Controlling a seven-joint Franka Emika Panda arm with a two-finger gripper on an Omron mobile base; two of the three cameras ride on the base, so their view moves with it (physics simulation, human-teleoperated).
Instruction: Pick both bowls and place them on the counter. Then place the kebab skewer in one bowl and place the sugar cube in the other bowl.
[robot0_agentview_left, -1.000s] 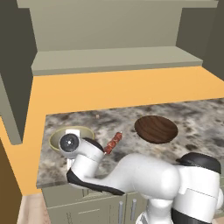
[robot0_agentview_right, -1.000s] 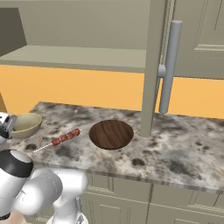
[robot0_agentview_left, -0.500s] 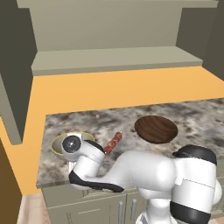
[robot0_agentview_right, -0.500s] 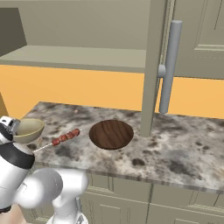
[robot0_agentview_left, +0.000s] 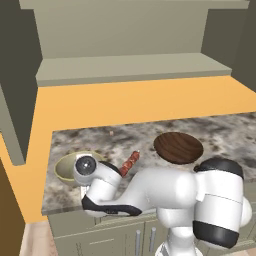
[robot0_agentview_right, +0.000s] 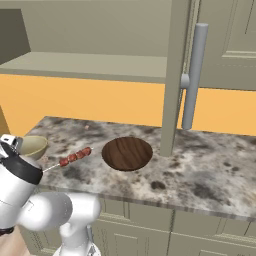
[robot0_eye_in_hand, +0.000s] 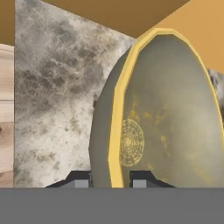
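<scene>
My gripper (robot0_eye_in_hand: 111, 180) is shut on the yellowish rim of the deep beige-olive bowl (robot0_eye_in_hand: 175, 109), one fingertip inside and one outside. That bowl (robot0_agentview_left: 65, 167) hangs low at the front left corner of the speckled counter (robot0_agentview_left: 220, 132), right beside my hand; whether it touches the stone I cannot tell. The kebab skewer (robot0_agentview_left: 129, 163) lies on the counter just right of it, meat chunks pointing back. The shallow dark brown wooden bowl (robot0_agentview_left: 178, 147) rests on the counter further right. A tiny speck further back looks like the sugar cube (robot0_agentview_right: 87, 127).
Behind the counter runs a plain orange surface (robot0_agentview_left: 130, 102) with an olive-grey shelf (robot0_agentview_left: 125, 67) above it. An open cabinet door edge with a grey handle (robot0_agentview_right: 192, 75) stands over the counter right of the wooden bowl (robot0_agentview_right: 127, 153). Wood floor (robot0_eye_in_hand: 6, 109) lies past the counter's edge.
The gripper has carried the beige-olive bowl a little lower and toward the counter's front left corner. Skewer and wooden bowl have not moved.
</scene>
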